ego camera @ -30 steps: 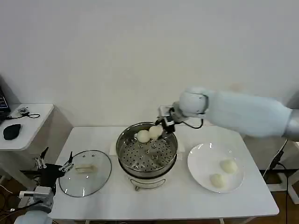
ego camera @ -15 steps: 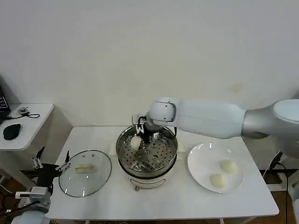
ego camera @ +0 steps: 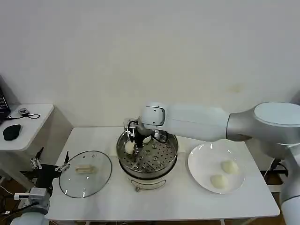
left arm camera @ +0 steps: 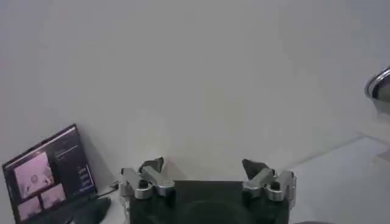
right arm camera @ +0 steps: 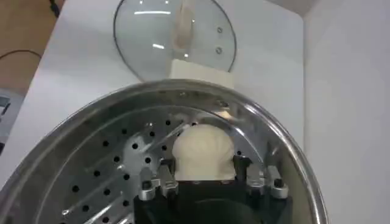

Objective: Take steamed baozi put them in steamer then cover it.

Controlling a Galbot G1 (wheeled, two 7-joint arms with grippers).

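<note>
Right claw [ego camera: 132, 142] moved left, open around baozi [right arm camera: 203, 151]

surface: white table [ego camera: 187, 197] | middle: steamer [ego camera: 147, 159] on white base | robot's left: glass cover [ego camera: 85, 172] lying flat | right: white plate [ego camera: 199, 164]

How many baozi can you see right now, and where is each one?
4. Two lie on the white plate: baozi and. One is on the steamer tray between the right gripper's open fingers; another sits on the tray, partly hidden behind the gripper.
</note>
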